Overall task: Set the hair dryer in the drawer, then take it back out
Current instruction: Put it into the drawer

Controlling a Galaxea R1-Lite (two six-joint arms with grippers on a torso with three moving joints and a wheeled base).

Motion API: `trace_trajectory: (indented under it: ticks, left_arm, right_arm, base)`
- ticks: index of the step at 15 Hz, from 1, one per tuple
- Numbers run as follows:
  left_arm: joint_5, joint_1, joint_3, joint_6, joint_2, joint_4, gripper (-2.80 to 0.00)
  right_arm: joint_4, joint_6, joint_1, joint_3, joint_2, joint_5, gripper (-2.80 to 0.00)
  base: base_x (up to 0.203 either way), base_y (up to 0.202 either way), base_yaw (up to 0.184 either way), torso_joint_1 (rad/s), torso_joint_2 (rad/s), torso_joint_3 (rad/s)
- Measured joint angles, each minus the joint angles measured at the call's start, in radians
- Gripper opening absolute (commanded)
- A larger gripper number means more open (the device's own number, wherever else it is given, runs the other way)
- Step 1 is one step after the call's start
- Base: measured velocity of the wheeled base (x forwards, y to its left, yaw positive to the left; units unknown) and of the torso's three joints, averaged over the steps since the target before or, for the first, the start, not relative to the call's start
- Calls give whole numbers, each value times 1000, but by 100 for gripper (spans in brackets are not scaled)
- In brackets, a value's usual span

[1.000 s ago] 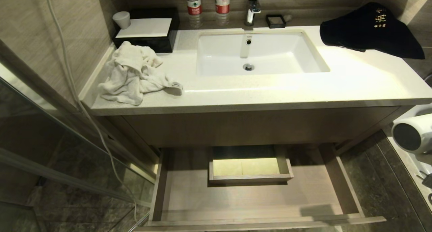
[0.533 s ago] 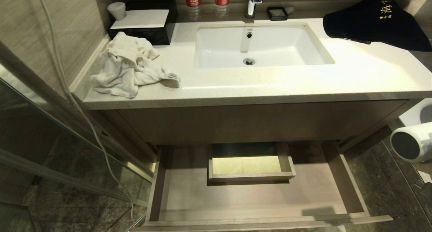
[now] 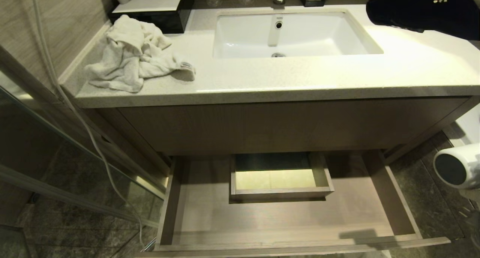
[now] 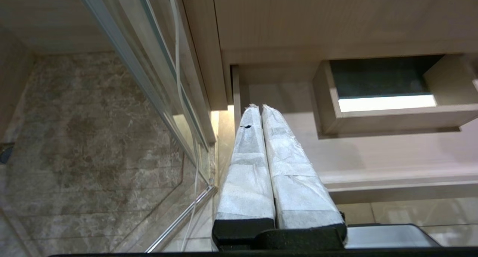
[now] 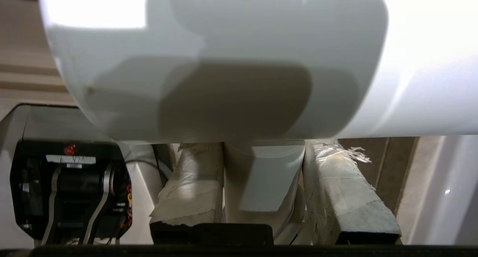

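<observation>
The hair dryer (image 3: 455,166) hangs at the right edge of the head view, beside and above the drawer's right side, its grey round end facing me. In the right wrist view its white barrel (image 5: 224,62) fills the upper part, and my right gripper (image 5: 261,150) is shut on the straight white handle. The wide wood-grain drawer (image 3: 285,220) stands pulled out under the counter, with nothing on its floor around the boxed cut-out (image 3: 279,192). My left gripper (image 4: 260,107) is shut and empty, low at the drawer's left end (image 4: 239,85).
The counter (image 3: 300,81) overhangs the back of the drawer and carries a crumpled white towel (image 3: 131,55), a sink (image 3: 232,36) and a black cloth (image 3: 423,10). A glass door (image 3: 56,156) and a hanging white cable (image 3: 93,138) stand to the left.
The whole head view has shifted: the camera has sunk, so the counter has slid up the picture and the drawer looks nearer. The hair dryer keeps its place at the right edge.
</observation>
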Motion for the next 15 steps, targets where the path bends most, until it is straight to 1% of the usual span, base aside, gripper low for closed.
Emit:
trace_trajectory:
  ticks: [11,15]
  left_arm:
    - [0,0,0,0,0,0,-280]
    - [0,0,0,0,0,-1,-280]
  right_arm:
    - [-3,0,0,-8,13,1,-280]
    - [-5,0,-1,-42,43,1,-280]
  base:
    - [0,0,0,-222,522,299]
    - [0,0,0,-188,482,298]
